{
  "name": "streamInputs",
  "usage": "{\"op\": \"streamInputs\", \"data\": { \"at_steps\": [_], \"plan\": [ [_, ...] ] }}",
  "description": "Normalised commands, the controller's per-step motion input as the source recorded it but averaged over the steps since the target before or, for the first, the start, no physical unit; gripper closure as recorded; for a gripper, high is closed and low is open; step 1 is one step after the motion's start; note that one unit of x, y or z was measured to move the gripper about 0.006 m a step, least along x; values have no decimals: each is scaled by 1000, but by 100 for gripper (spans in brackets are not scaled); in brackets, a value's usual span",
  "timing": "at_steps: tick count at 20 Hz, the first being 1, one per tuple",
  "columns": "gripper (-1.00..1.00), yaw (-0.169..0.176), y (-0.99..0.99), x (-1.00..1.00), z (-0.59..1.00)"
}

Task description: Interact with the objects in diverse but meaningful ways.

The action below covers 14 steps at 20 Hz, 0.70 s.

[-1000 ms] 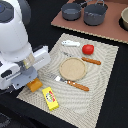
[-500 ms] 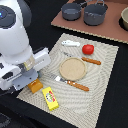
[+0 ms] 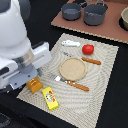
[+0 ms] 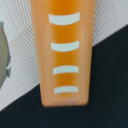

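Nothing on your mat has shifted since the earlier frames; the arm has risen a little. Your orange ridged loaf lies at the mat's 8 o'clock corner, partly under the arm, and it fills the wrist view, its pale curved ridges showing. You cannot tell how wide the fingers are, as neither view shows them. Just beside the loaf at 4 o'clock lies the yellow packet. From the tan plate, the red ball sits at 1 o'clock, the white fish-like piece at 12. Grey pots stand close together.
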Motion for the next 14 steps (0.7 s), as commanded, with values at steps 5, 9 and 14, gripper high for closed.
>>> {"op": "streamInputs", "data": {
  "at_steps": [5,9,14],
  "plan": [
    [-100,-97,-120,913,117],
    [-100,-114,-201,921,309],
    [-100,-89,-162,901,168]
  ]
}}
